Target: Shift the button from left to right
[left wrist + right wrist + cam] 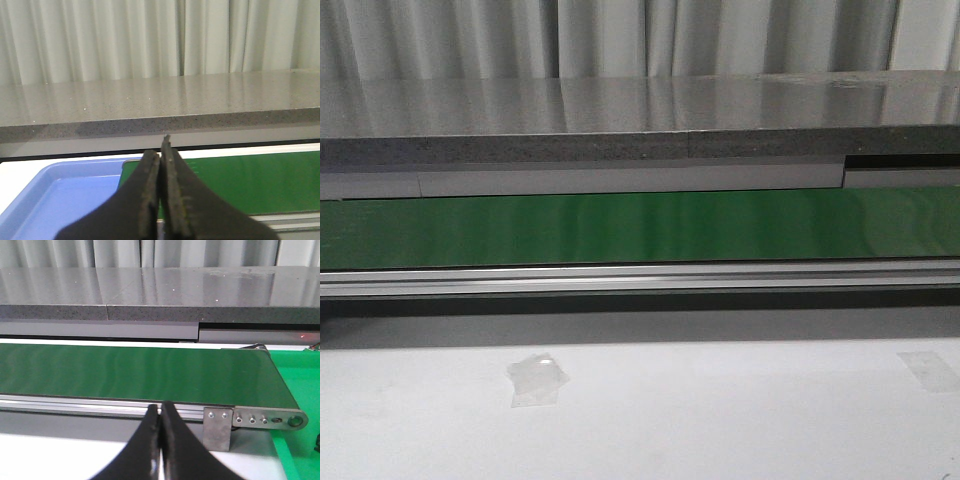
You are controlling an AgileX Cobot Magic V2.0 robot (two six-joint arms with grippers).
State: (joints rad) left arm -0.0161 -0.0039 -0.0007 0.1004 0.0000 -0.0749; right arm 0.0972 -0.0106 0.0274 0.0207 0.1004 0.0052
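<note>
1. The blue tray (65, 195) was cut off at the lower left edge and partly hidden by the left gripper (161, 150).
2. The green conveyor belt (640, 228) ran past both side edges.
3. A dark object (317, 442) at the right edge was unidentifiable.

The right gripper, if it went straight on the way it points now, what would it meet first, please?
Probably the conveyor: the shut right gripper points at its aluminium side rail, with the green belt just beyond. Nothing shows in between, though depth is hard to judge. No button is visible.
</note>
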